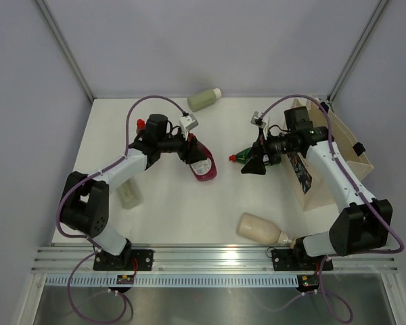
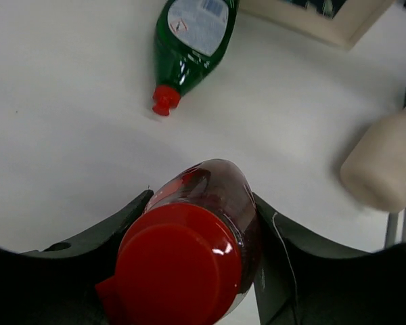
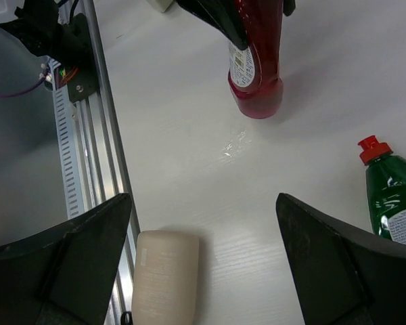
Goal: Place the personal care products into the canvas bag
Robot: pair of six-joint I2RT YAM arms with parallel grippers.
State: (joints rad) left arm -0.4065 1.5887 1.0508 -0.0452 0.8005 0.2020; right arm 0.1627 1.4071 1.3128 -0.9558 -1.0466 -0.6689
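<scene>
Beige canvas bag (image 1: 318, 195) is seen standing at the right side of the white table (image 1: 169, 217), with its dark printed panel facing the middle. No bottle can be seen inside it, and the task is judged to be at its very start: all six bottles are counted outside the bag.

A dark red bottle (image 1: 203, 164) is clamped in the left gripper (image 1: 193, 152) near the table's middle. In the left wrist view the bottle (image 2: 210, 203) is pinched just below its red lid, one finger pressed on each side, the base pointing away toward the table. Whether the base touches the surface cannot be told.

The right gripper (image 1: 255, 164) is held with its jaws spread wide and nothing between them. A green bottle (image 1: 247, 156) with a red top lies on its side just beside this gripper. In the right wrist view that bottle (image 3: 392, 200) is seen at the far right edge, beyond the tip of one finger (image 3: 345, 264) and outside the gap, so a sideways shift would be needed before closing.

Left to be packed as well:
- A beige bottle (image 1: 260, 229) lying at the near edge.
- A sage-green bottle (image 1: 204, 99) at the far edge.
- A pale bottle (image 1: 127, 193) beside the left arm.
- A red cap (image 1: 140, 124) showing behind the left arm, judged to belong to the second dark red one.
</scene>
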